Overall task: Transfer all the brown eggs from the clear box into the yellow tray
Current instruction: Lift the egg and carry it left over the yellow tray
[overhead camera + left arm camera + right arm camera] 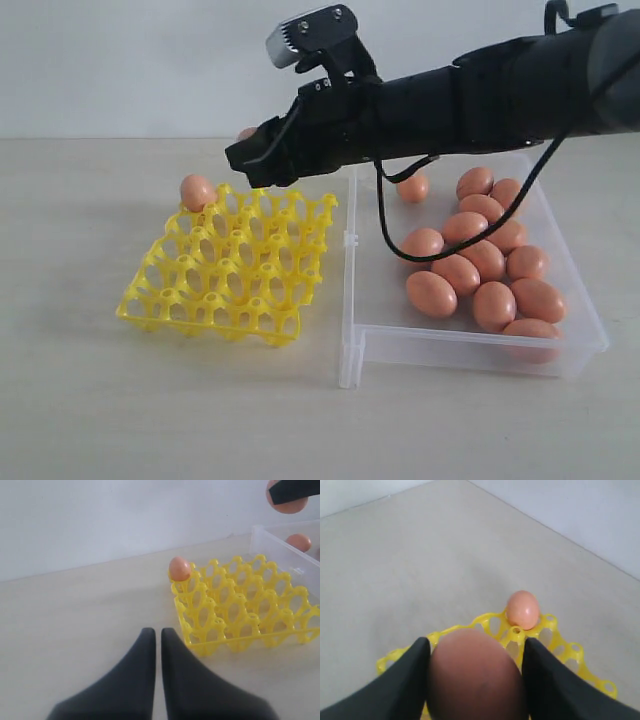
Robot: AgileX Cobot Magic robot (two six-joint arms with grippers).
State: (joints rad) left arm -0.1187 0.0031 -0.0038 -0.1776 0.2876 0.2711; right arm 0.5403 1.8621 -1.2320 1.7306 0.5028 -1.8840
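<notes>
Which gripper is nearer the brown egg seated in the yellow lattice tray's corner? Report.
Right. The right gripper hovers close beside that smooth brown egg, holding another egg; the left gripper sits back, off the yellow lattice tray.

Beige tabletop (80,400), pale wall (120,60)

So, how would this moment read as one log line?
right gripper: shut on egg over tray | left gripper: shut, empty | tray: one egg in corner | box: other eggs

Right arm (480,95) stretched across leftward, right pincer (476,647) clamped on a brown egg (475,680), left pincer (158,632) fingers pressed together.
</notes>
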